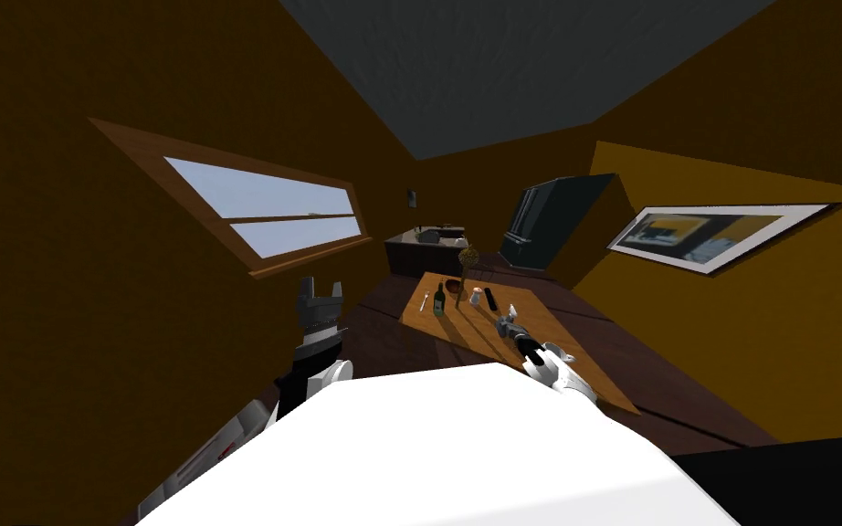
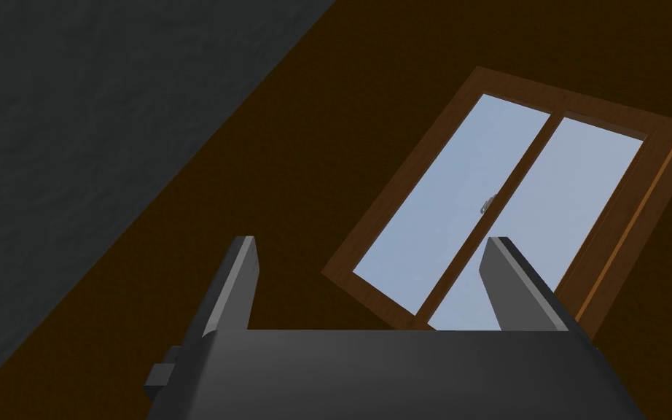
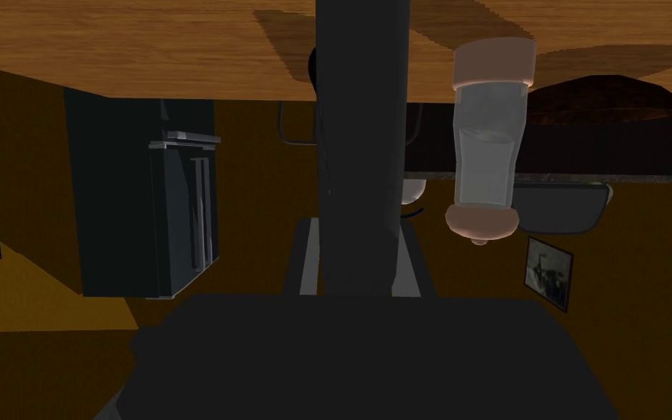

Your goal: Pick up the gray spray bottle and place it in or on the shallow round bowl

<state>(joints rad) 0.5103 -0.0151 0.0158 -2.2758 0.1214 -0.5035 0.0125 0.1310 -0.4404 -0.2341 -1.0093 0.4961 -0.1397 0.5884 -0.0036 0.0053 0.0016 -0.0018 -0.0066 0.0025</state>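
Gripping stage, by my read: right gripper (image 3: 356,222) has its two fingers pulled in narrow, pressing the sides of the gray spray bottle (image 3: 360,109), which reads dark grey and runs straight out from between them. In head view the right gripper (image 1: 507,327) is low over the wooden table (image 1: 465,333), and the spray bottle (image 1: 492,298) sticks out ahead of it toward the far end. Can't tell if the bottle is off the tabletop or resting on it.

Shallow round bowl (image 1: 453,286) is dark brown and sits on the table beyond the bottle, nothing in it. In the right wrist view the bowl (image 3: 604,98) is off to one side past a clear shaker (image 3: 486,146) with pale caps; the shaker (image 1: 476,295) stands between bottle and bowl. A green bottle (image 1: 438,301) stands near the bowl too.

Left gripper (image 1: 319,297) is raised at the robot's left, well apart from the table, fingers (image 2: 236,284) spread wide, holding nothing.

Progress: the grasp looks made. Left to do: lift, carry past the shaker, set in the bowl, release.
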